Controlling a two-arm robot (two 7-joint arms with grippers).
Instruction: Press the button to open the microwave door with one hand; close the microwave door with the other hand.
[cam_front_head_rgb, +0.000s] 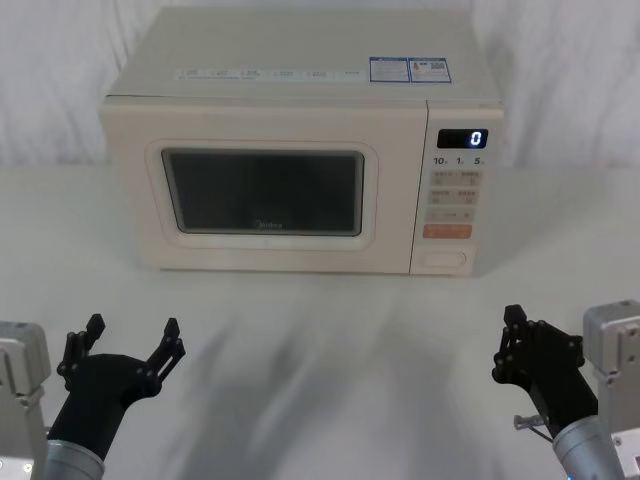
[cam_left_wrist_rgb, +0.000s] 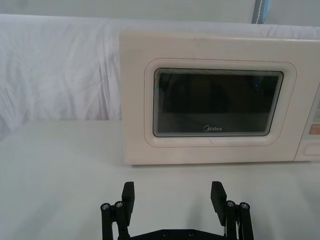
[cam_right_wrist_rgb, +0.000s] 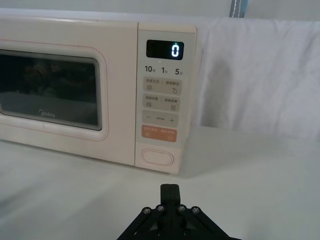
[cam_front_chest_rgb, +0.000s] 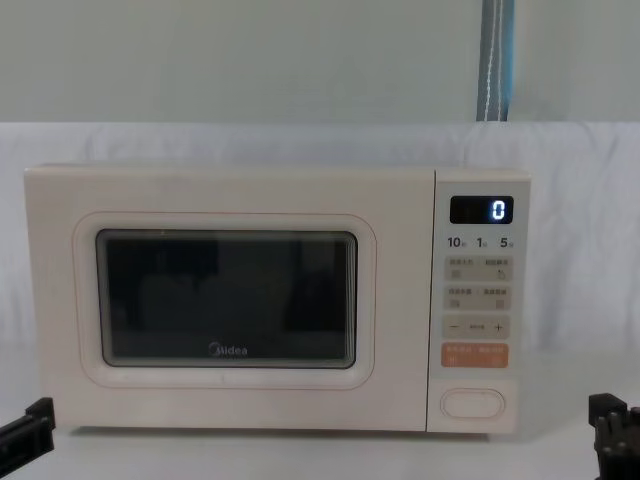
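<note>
We see the left gripper (cam_front_head_rgb: 130, 340) low at the near left of the white table (cam_front_head_rgb: 330, 350), its two black fingers spread wide apart with nothing between them. In the left wrist view the same gripper (cam_left_wrist_rgb: 173, 197) shows its finger pads standing well apart, pointing toward the microwave door (cam_left_wrist_rgb: 135, 125), which is well ahead of it and untouched.

The right gripper (cam_front_head_rgb: 515, 335) hovers at the near right of the table, its fingers drawn together into a single narrow tip, holding nothing. In the right wrist view that tip (cam_right_wrist_rgb: 170, 192) points toward the lower part of the control panel (cam_right_wrist_rgb: 162, 100), with open tabletop between them. In the chest view the grippers come in at the lower corners, the left (cam_front_chest_rgb: 25, 428) and the right (cam_front_chest_rgb: 612, 425).

Beyond both grippers stands the cream microwave (cam_front_head_rgb: 300, 60), set square to us toward the back of the table. The microwave door (cam_front_head_rgb: 260, 190) is flush with the body and closed, its dark window carrying the grey Midea logo (cam_front_chest_rgb: 227, 350) along the lower edge. On the right side is the narrow control panel (cam_front_head_rgb: 455, 190), whose display (cam_front_head_rgb: 462, 139) shows a lit 0. Below the rows of small pads sits the orange button (cam_front_head_rgb: 447, 231), and just under it, at the bottom of the panel, the button (cam_front_head_rgb: 443, 261), a pale oval. In the right wrist view this button (cam_right_wrist_rgb: 157, 157) lies directly ahead of the closed fingertips, well apart from them. A white cloth (cam_front_head_rgb: 560, 80) hangs behind the microwave.
</note>
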